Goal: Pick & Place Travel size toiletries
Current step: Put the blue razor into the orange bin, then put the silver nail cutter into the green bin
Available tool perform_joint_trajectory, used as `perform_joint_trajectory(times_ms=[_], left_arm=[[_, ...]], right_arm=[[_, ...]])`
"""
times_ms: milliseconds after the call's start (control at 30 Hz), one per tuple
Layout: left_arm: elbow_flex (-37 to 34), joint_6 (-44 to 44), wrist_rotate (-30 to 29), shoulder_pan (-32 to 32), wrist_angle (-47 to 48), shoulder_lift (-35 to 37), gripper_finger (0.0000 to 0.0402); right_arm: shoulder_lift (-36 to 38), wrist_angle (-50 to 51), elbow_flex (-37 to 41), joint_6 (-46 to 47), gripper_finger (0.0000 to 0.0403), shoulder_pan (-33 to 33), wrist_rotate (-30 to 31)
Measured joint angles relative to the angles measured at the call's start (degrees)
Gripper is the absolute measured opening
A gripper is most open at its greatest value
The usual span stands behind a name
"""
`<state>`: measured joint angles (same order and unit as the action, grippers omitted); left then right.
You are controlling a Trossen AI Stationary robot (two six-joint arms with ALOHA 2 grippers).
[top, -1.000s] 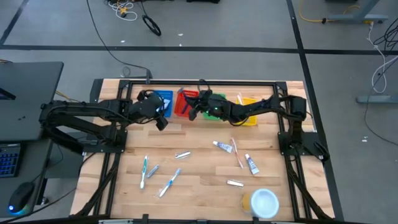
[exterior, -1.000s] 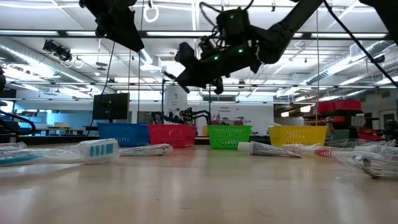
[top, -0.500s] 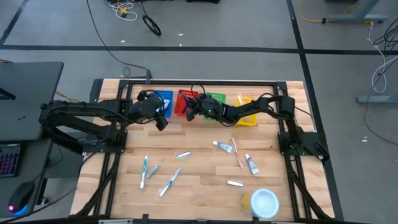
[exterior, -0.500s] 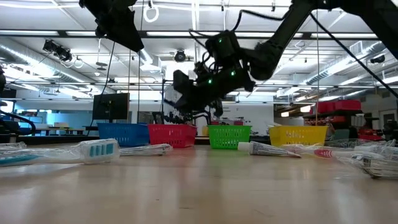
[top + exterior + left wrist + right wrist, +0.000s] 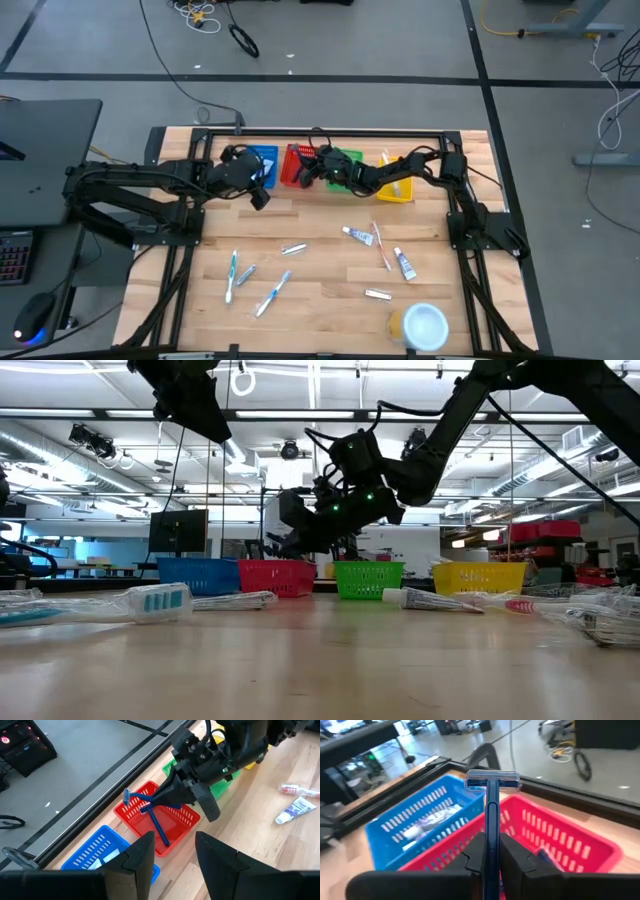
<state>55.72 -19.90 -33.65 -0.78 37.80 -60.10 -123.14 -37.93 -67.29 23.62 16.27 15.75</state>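
Fingers (image 5: 476, 854) pinch slim blue razor (image 5: 491, 805) over slatted red basket (image 5: 560, 845).

From overhead I get bright, even light on the worktop (image 5: 320, 270), with only soft, short shadows under the arms and no glare off the wood. In the low view the ceiling strip lights (image 5: 300, 415) burn bright, so both arms read as dark silhouettes, and the near wood and the closest packets at the picture's edges are soft and out of focus. In the right wrist feed the razor (image 5: 491, 805) is fairly sharp, while the baskets (image 5: 560, 845) and the room behind it blur.
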Motion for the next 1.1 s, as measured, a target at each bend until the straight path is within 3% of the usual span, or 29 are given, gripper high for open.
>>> perform_joint_trajectory(times_ms=[533,867,1100], left_arm=[[0.0,1.2,-0.2,0.0,0.0,0.0,0.0150],[0.0,1.2,-0.2,0.0,0.0,0.0,0.0150],[0.0,1.3,-0.2,0.0,0.0,0.0,0.0150]], right_arm=[[0.0,5.6,0.0,-2.8,0.0042,-0.6,-2.5],[0.0,5.0,0.0,-7.8,0.0107,-0.6,-2.9],[2.4,2.6,0.1,-13.1,0.0114,-0.6,-2.9]])
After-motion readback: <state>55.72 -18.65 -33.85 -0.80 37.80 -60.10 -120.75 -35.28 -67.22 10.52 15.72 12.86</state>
